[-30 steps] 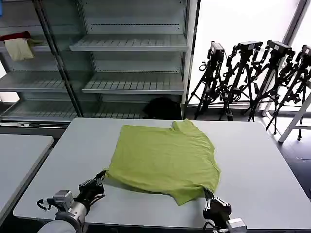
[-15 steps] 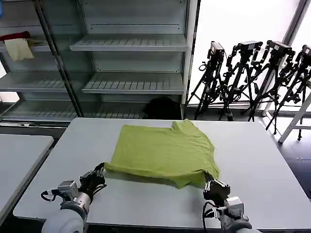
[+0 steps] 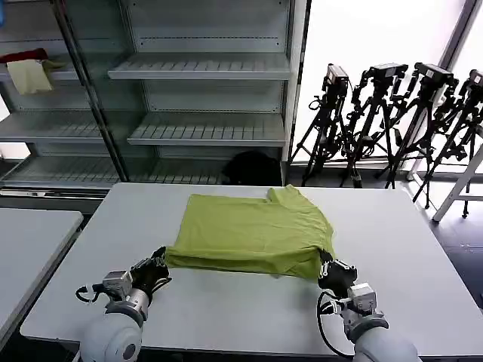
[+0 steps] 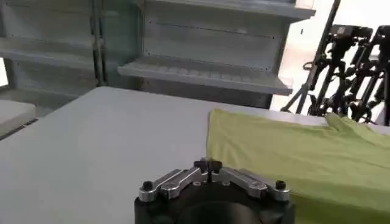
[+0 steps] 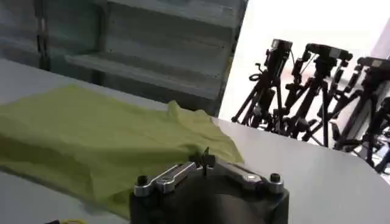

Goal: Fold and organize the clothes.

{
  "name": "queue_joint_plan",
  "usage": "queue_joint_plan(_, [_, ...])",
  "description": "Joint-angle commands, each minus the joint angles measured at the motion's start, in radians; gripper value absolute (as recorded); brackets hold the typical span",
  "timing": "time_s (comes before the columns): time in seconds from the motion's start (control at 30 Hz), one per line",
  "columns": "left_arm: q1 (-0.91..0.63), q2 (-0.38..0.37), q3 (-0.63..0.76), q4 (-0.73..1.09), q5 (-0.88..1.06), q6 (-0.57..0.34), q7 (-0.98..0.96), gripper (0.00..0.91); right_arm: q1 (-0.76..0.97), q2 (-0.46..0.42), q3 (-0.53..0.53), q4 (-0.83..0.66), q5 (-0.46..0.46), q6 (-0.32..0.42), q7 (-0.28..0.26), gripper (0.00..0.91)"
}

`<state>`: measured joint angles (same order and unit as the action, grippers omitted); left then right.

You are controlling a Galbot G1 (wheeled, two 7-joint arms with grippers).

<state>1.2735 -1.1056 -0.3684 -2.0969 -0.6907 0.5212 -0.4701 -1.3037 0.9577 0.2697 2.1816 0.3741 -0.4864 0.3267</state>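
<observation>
Head view: left hand (image 3: pixel 157 265) is clenched on the near-left corner of the lime-green T-shirt (image 3: pixel 253 234); right hand (image 3: pixel 330 270) is clenched on its near-right corner. Both corners are raised off the grey tabletop (image 3: pixel 392 256). The T-shirt's far part lies flat mid-tabletop, before the shelving (image 3: pixel 204 72).

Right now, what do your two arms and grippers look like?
Both arms are smooth light-grey shells ending in silver wrist blocks with thin black cables looping beside them. The left gripper and right gripper are black; the wrist views show silver finger links with dark screws on a black base.
</observation>
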Motion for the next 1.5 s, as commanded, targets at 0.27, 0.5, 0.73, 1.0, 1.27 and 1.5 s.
queue_joint_plan(0.27, [-0.036, -0.001, 0.020, 0.060, 0.013, -0.016, -0.002, 0.000, 0.026, -0.001, 0.001, -0.091, -0.056, 0.151, -0.075, 0.000])
queue_joint_plan(0.5, [-0.016, 0.001, 0.023, 0.072, 0.030, -0.031, 0.043, 0.000, -0.024, -0.007, 0.011, -0.091, -0.064, 0.166, -0.075, 0.000])
queue_joint_plan(0.73, [-0.010, 0.011, 0.022, 0.087, 0.054, -0.048, 0.098, 0.000, -0.045, -0.013, 0.033, -0.109, -0.040, 0.179, -0.072, 0.000])
queue_joint_plan(1.0, [-0.025, 0.024, 0.042, 0.112, 0.086, -0.063, 0.172, 0.000, -0.062, -0.012, 0.051, -0.149, -0.016, 0.201, -0.068, 0.000])
queue_joint_plan(1.27, [-0.080, 0.030, 0.058, 0.133, 0.089, -0.064, 0.168, 0.000, -0.041, -0.009, 0.047, -0.160, 0.028, 0.185, -0.070, 0.000])
queue_joint_plan(1.5, [-0.126, 0.031, 0.086, 0.165, 0.094, -0.041, 0.143, 0.000, -0.014, -0.005, 0.039, -0.182, 0.067, 0.161, -0.071, 0.000])
